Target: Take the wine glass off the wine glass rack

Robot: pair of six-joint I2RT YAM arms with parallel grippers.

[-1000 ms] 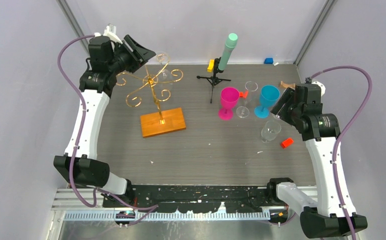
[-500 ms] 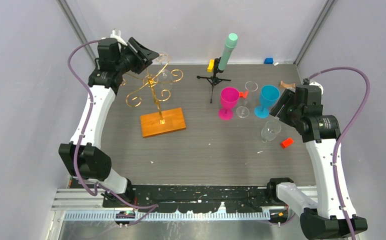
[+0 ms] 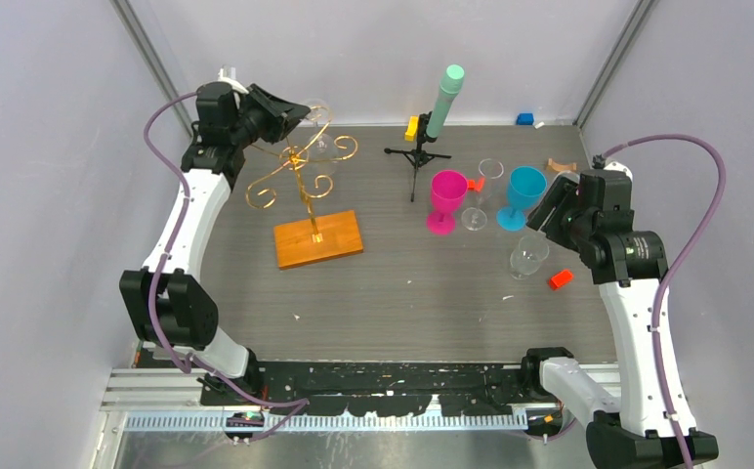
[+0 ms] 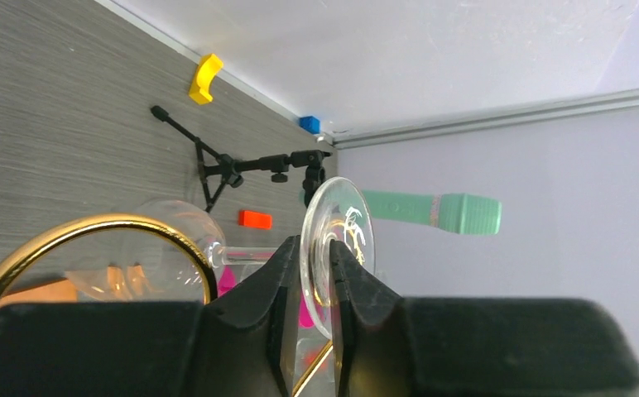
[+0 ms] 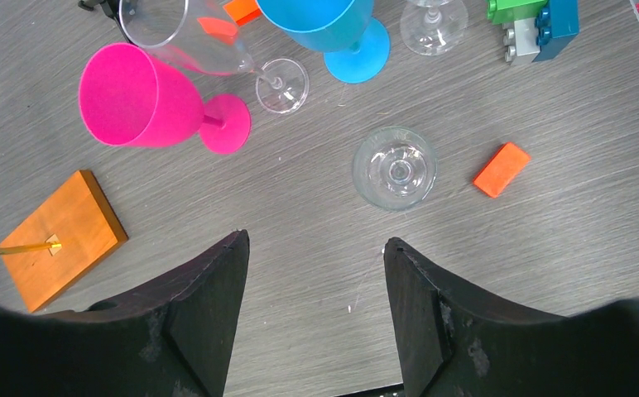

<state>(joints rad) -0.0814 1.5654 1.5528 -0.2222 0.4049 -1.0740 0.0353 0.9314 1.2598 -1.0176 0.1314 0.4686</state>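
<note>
On my left wrist feed the left gripper (image 4: 316,252) is pinched narrow on the round foot of the wine glass (image 4: 335,248), one finger on each face of the disc. The glass is up among the top scrolls of the wine glass rack (image 3: 305,171), at the far left of the table, with a gold curl crossing in front of its bowl. The right gripper (image 5: 316,248) hangs spread wide and holds nothing, above a clear glass (image 5: 395,165) that stands upright and empty. Beyond it I see a pink goblet (image 5: 138,99) and a blue goblet (image 5: 316,12), both empty as far as I can see, with a taller clear glass (image 3: 490,174) between them. An orange block (image 5: 501,169) lies near the empty glass. The table (image 3: 402,283) is grey wood-grain, with pale lilac walls around it
</note>
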